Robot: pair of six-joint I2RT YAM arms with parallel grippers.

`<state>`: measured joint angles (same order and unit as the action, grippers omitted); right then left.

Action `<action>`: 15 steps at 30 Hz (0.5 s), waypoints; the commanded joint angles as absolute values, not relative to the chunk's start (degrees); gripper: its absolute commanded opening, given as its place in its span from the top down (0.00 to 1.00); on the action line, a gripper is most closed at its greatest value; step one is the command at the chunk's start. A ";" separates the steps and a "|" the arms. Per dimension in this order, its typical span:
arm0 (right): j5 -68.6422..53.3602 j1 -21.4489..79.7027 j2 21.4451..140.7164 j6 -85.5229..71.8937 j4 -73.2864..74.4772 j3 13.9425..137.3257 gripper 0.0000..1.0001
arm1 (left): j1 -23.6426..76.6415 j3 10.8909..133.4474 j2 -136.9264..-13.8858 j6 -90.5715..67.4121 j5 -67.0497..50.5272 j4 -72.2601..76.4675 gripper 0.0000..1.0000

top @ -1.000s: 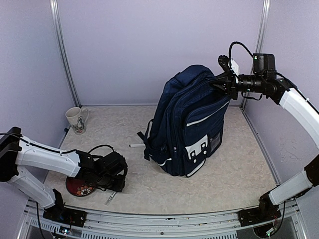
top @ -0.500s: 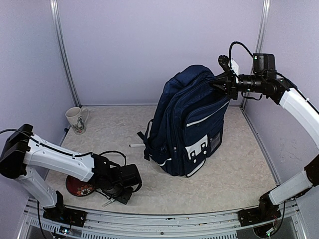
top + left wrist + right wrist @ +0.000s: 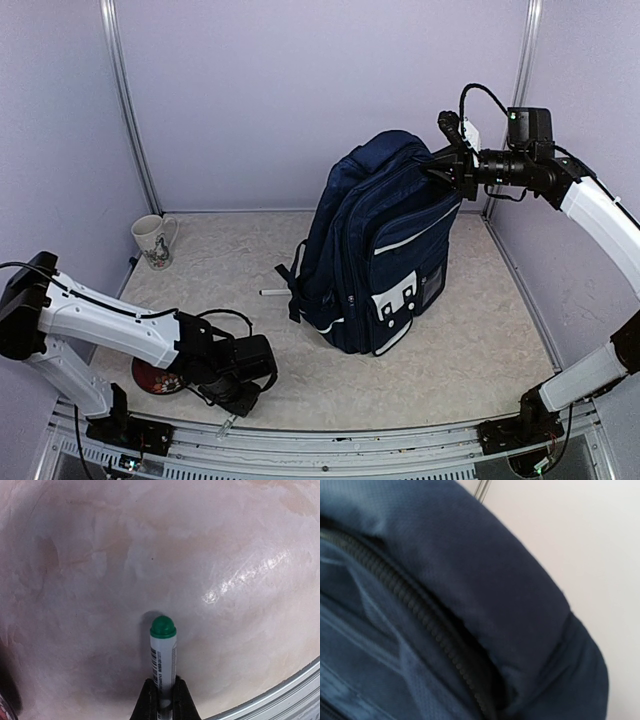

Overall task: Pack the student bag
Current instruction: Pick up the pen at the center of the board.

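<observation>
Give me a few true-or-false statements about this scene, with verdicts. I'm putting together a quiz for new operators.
1. The left gripper is shut on a white marker with a green cap. True.
2. The navy-blue fabric backpack lies flat on the beige table. False: it stands upright.
3. The right gripper hovers over the dark red round plate. False: it is shut on the backpack's top edge, and the plate lies near the left gripper.
4. The white patterned mug stands apart from the backpack. True.
</observation>
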<state>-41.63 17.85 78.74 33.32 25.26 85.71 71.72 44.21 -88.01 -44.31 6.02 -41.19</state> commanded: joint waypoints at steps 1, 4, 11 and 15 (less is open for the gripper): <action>-44.22 17.67 77.70 31.21 27.66 86.71 1.00 | 71.45 40.35 -88.57 -43.77 5.99 -45.25 1.00; -44.10 17.69 77.85 30.95 27.55 86.68 1.00 | 70.99 43.02 -83.49 -45.30 10.86 -46.14 1.00; -44.42 17.69 78.27 30.42 27.29 86.99 1.00 | 70.22 52.55 -68.78 -42.31 24.71 -42.05 1.00; -44.29 17.67 78.27 30.28 27.01 86.68 1.00 | 70.31 58.30 -63.63 -30.85 26.64 -27.94 1.00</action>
<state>-41.63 17.85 78.72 32.62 25.32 85.73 70.52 53.23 -67.68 -41.45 20.99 -41.54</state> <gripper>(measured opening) 0.054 0.067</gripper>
